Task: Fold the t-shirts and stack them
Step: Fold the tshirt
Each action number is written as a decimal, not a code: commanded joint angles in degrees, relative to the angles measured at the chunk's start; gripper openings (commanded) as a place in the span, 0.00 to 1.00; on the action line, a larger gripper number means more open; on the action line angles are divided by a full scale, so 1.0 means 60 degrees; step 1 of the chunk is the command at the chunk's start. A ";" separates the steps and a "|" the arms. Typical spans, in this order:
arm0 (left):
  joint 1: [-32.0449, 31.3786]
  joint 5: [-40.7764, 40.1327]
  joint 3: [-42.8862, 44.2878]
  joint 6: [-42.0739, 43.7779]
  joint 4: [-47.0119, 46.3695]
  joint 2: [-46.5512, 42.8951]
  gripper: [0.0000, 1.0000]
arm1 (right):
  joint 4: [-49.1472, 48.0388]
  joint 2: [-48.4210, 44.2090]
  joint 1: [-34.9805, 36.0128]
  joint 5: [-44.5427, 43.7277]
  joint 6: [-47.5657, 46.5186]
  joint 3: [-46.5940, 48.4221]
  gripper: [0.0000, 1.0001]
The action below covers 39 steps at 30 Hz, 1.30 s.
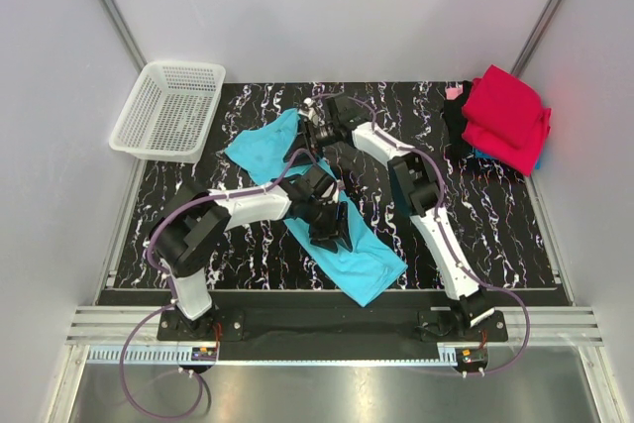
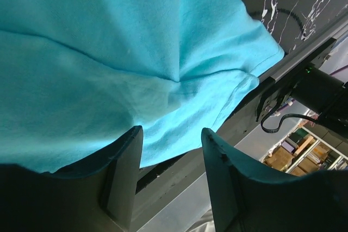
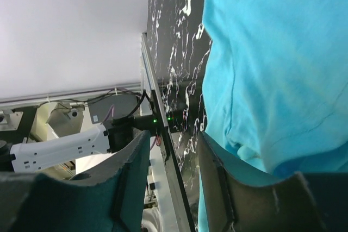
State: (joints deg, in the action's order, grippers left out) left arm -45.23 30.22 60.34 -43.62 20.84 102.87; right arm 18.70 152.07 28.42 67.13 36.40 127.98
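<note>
Left end effector [image 2: 171,134]: my 2 jaws spread, over the turquoise t-shirt [image 2: 109,52].
Right end effector [image 3: 174,135]: my 2 jaws spread, at the t-shirt's edge, above the table [image 3: 174,52].

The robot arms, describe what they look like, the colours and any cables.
Left arm and right arm both have white shell links with black joints and black bases. Purple cables loop from each base. The fingers are dark and broad.
</note>
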 commanded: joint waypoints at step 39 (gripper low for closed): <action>-0.0079 -0.4303 0.1047 0.0516 0.3250 0.1034 0.51 | 0.5614 0.1491 -0.0518 -0.7583 -0.2655 0.3571 0.51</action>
State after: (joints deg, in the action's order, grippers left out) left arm -46.17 14.85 67.11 -43.35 33.63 106.52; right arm 48.34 158.32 28.42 33.91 22.79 148.07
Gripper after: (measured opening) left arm 0.507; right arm 0.504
